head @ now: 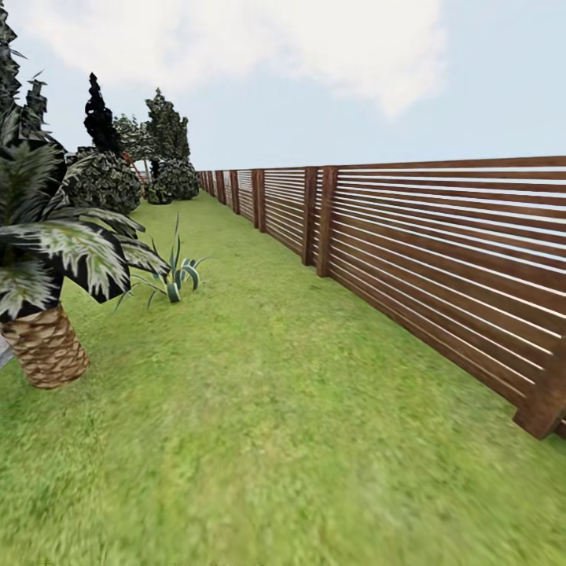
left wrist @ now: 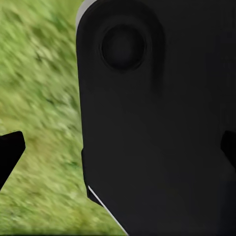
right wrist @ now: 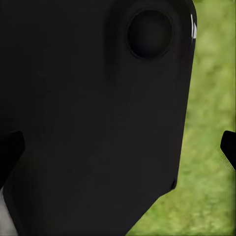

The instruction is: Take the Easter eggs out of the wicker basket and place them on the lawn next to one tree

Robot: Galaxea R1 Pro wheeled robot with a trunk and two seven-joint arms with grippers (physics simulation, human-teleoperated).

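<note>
Head view: lawn [head: 259, 409] runs fwd in a long green strip. Brown slatted fence [head: 440, 251] lines its right side, receding to far end. Short palm [head: 43, 259] w/ scaly trunk stands near left, variegated fronds spread over grass. Small spiky agave-type plant [head: 174, 275] just beyond palm, on the grass. Further back on left: rounded shrubs [head: 106, 179], dark narrow cypresses [head: 98, 118] behind them. Sky pale blue w/ cloud. No eggs, basket or broad-canopy tree to place here.

Left wrist view: large dark robot body part [left wrist: 157, 123] w/ round recess close to lens; blurred grass [left wrist: 42, 123] beside it. Left hand [left wrist: 118, 150] – black fingertips [left wrist: 11, 147] far apart at frame edges, released, nothing btwn them.

Right wrist view: same sort of dark part [right wrist: 93, 118], grass [right wrist: 211, 98] alongside. Right hand [right wrist: 118, 147] – fingertips [right wrist: 228, 145] wide apart, released, empty.
</note>
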